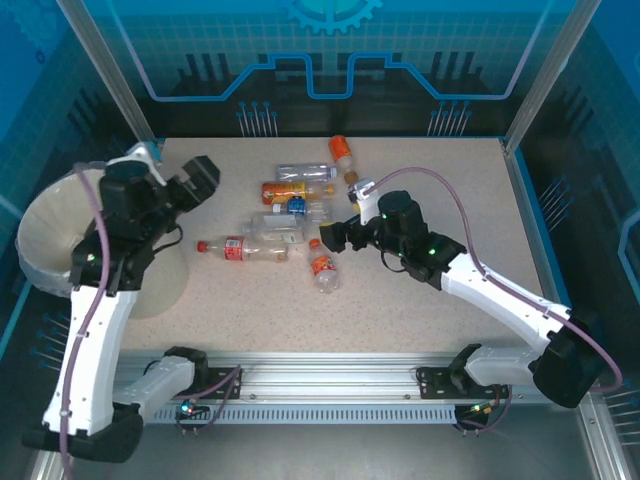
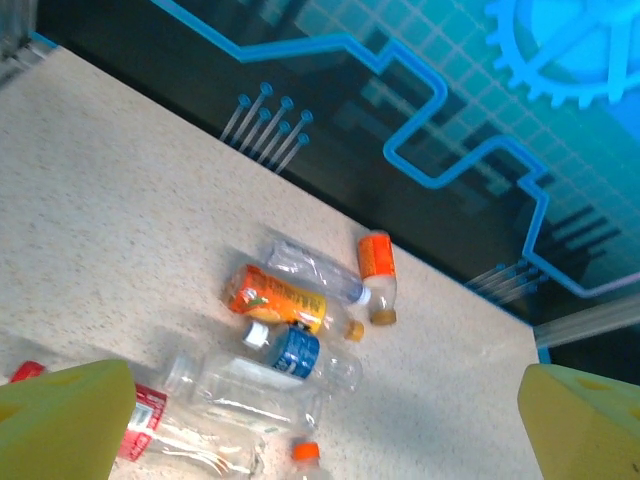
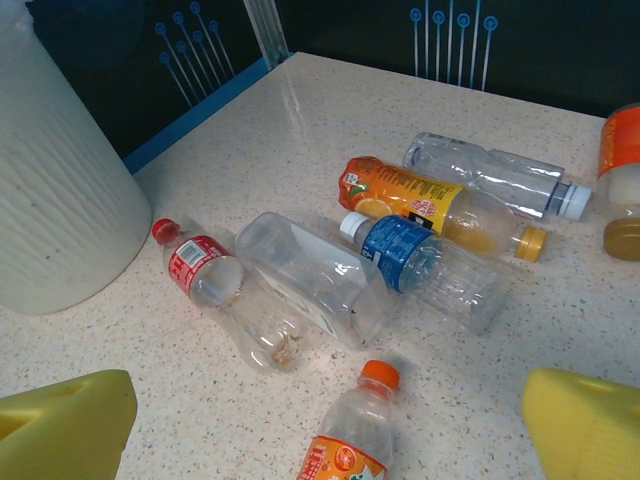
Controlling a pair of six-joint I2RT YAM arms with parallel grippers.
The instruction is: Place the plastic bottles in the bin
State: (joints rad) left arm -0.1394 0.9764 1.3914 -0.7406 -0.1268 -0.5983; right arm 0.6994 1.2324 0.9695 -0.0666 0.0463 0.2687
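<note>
on the table (image 1: pixel 450 200), right of the bin (image 3: pixel 60 200), seven plastic bottles (image 1: pixel 275 228) lie loose, so most of the work looks left; what the bin holds i cannot tell; left fingers (image 2: pixel 60 420) and right fingers (image 3: pixel 60 425) are spread, empty; labels are orange with fruit, blue and red; no writing is readable

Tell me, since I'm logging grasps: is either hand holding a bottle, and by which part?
Nothing is held: the left hand and the right hand both stand open and empty.
</note>
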